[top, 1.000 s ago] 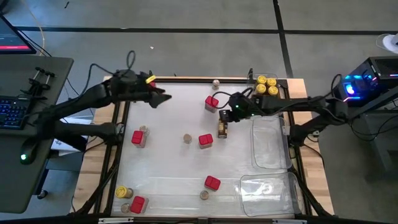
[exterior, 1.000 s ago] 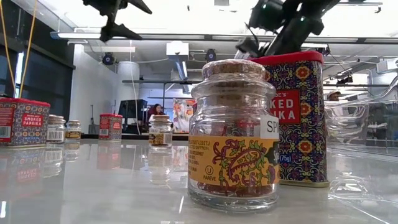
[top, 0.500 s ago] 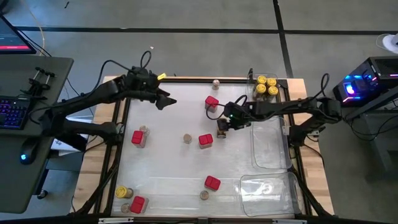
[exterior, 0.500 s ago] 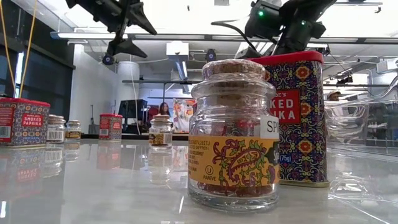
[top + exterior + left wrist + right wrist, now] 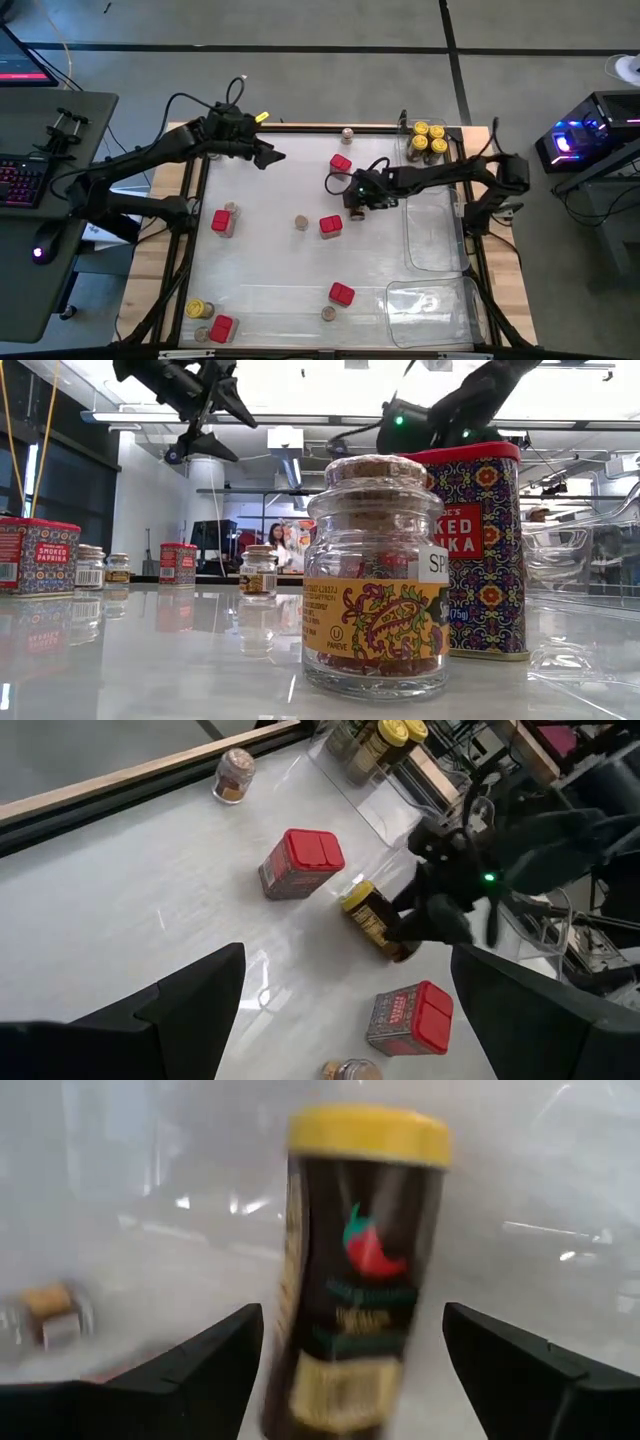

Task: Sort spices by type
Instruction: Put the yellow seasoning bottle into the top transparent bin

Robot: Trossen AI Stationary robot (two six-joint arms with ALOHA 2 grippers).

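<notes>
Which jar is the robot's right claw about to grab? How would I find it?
Look at the white table, then its back right, just left of the clear tray. Between the right gripper's open fingers is a dark jar with a yellow lid and a red chili picture, apart from the other yellow-lidded jars.

Bright overhead light, blurred wrist close-up

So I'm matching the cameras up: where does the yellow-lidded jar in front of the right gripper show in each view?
High view: yellow-lidded jar mid-table, mostly hidden under the right gripper.
Low view: not visible.
Left wrist view: centre, lying tilted.
Right wrist view: centre, between the open fingers.
Shared landmark: red tin beside it.
</notes>
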